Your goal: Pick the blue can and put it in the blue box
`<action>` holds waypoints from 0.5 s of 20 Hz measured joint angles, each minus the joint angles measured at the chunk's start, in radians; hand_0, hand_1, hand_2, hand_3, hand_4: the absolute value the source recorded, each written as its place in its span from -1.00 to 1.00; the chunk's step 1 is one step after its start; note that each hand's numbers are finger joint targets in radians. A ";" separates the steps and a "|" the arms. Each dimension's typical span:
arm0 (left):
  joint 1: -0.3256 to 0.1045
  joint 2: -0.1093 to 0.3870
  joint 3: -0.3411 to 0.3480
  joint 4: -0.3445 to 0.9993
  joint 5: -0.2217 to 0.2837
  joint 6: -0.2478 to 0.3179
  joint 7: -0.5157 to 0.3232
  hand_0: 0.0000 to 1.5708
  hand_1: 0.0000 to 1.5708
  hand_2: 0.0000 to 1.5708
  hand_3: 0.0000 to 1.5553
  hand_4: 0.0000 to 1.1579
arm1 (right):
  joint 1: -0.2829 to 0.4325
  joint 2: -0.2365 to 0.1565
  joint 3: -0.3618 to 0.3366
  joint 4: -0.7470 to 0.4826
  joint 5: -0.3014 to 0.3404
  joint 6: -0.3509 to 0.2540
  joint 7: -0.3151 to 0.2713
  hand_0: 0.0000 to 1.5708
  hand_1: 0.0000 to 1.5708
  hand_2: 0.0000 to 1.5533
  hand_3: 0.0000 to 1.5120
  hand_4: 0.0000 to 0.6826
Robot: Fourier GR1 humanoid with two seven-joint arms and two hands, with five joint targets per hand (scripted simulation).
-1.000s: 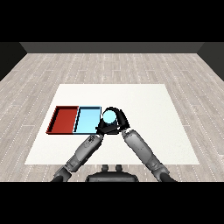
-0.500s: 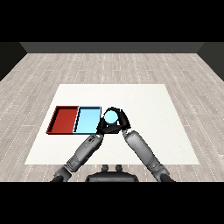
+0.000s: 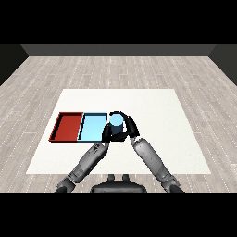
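Left hand (image 3: 126, 128) at blue can (image 3: 115, 121), just right of blue tray (image 3: 92, 128), fingers unclear. Right hand (image 3: 107, 134) alongside, fingers opening. Can looks rigid, light, smooth-walled; side wrap suits.

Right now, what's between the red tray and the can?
In the head view, the light blue tray lies between the red tray and the blue can, which has the left hand at it, fingers unclear.

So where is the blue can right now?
In the head view, the blue can sits near the table's middle, by the left hand, just right of the light blue tray.
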 measured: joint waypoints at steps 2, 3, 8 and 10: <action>-0.005 0.001 0.012 0.007 -0.001 -0.001 -0.005 1.00 1.00 1.00 0.91 0.95 | -0.011 0.000 0.011 0.011 0.002 -0.012 0.000 -1.00 -1.00 -1.00 -1.00 -1.00; 0.004 0.001 0.020 0.011 -0.008 -0.014 -0.017 1.00 1.00 1.00 0.92 0.95 | -0.005 -0.009 0.004 -0.011 0.008 0.002 0.013 -1.00 -1.00 -1.00 -1.00 -1.00; 0.001 0.002 0.019 0.013 -0.029 0.004 -0.011 1.00 1.00 1.00 0.91 0.96 | -0.002 -0.008 -0.030 -0.002 0.005 0.046 -0.007 -1.00 -1.00 -1.00 -1.00 -1.00; 0.024 0.008 0.028 0.000 -0.050 -0.003 -0.008 1.00 1.00 1.00 0.92 0.95 | 0.006 -0.012 -0.064 -0.006 -0.003 0.062 -0.017 -1.00 -1.00 -1.00 -1.00 -1.00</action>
